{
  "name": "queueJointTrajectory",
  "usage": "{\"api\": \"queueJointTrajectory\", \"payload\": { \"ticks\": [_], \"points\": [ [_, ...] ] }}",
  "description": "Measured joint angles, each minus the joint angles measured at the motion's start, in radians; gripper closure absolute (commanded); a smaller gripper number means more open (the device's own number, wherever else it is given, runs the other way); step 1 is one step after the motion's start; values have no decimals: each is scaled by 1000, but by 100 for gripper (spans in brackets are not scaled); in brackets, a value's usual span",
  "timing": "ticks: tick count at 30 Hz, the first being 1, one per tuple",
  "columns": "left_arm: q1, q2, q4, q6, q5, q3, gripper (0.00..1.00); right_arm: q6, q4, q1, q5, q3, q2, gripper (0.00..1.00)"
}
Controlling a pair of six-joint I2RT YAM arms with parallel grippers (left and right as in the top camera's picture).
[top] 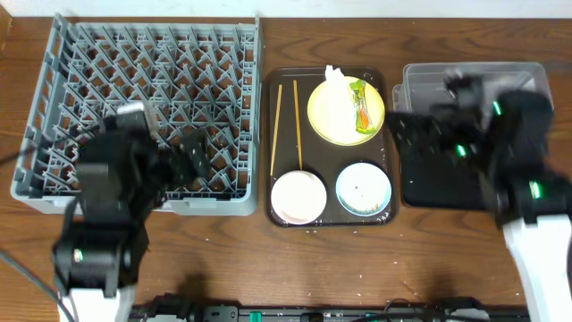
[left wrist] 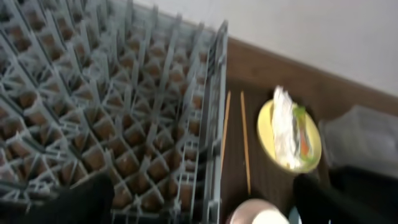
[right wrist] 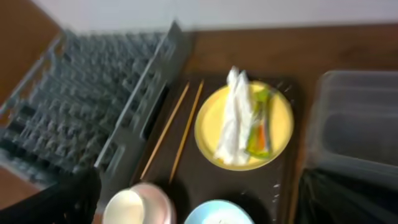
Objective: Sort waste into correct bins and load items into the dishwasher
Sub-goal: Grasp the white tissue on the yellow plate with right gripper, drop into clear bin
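Left gripper (top: 197, 158) spread over rack (top: 107, 54) at left edge of desk (top: 223, 259), right gripper (top: 416, 130) spread above black tray (top: 438, 183), napkin (top: 335, 79) and wrapper (top: 360, 107) on plate (top: 326, 118)

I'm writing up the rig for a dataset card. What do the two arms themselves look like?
Both arms are bulky and black, with white lower links. The left arm shows one small green light and has a thin dark cable beside its base. The right arm shows several green lights. In the left wrist view, the fingers look dark and blurred.
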Motion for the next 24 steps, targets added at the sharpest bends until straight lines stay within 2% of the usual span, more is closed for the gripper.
{"api": "queueJointTrajectory", "payload": {
  "ticks": [3, 7, 10, 12, 15, 20, 24],
  "points": [
    [0, 79, -58, 0, 2, 64, 7, -20, 1, 47, -9, 112, 159, 1],
    [0, 148, -85, 0, 3, 75, 7, -8, 154, 92, -75, 142, 296, 1],
    [0, 181, -91, 0, 4, 75, 7, 10, 296, 125, -123, 145, 377, 9],
    [0, 197, -92, 0, 4, 75, 7, 20, 326, 160, -109, 147, 421, 22],
    [0, 217, -92, 0, 4, 75, 7, 37, 313, 233, 20, 148, 486, 28],
    [0, 254, -92, 0, 4, 75, 7, 45, 308, 353, 360, 148, 636, 29],
    [0, 277, -92, 0, 4, 75, 7, 52, 363, 376, 547, 148, 750, 28]
  ]
}}
